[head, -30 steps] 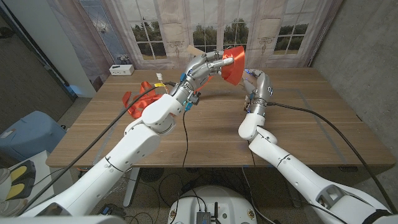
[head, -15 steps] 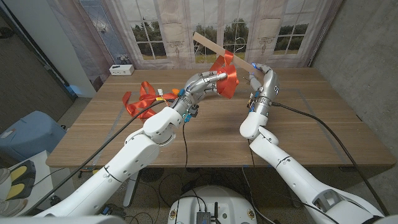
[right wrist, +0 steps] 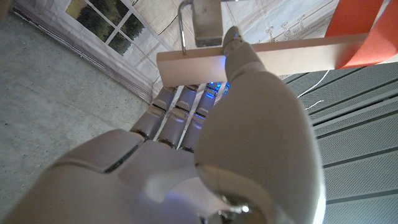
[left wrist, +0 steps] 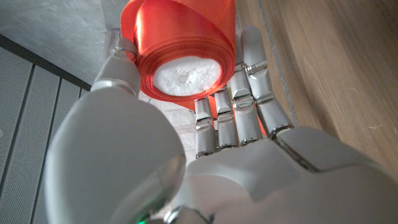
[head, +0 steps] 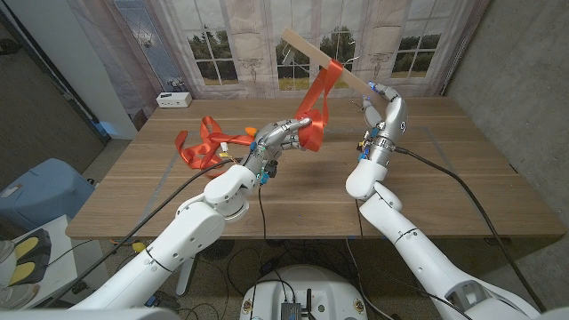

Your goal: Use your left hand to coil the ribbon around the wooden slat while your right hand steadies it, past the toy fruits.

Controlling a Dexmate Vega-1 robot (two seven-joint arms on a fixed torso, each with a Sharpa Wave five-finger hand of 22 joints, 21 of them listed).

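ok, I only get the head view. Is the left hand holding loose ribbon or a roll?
Observer: A roll. The left wrist view shows the left hand gripping a ribbon roll with a white core.
Operator: Right hand's grip on the slat?
Observer: In the right wrist view, the right hand holds the wooden slat near one end, thumb across its face.
Operator: Ribbon near that thumb?
Observer: No, the ribbon drapes over the slat further along.

Glossy white arm shells, silver-grey segmented fingers [left wrist: 239, 118] (metallic), black trailing cables
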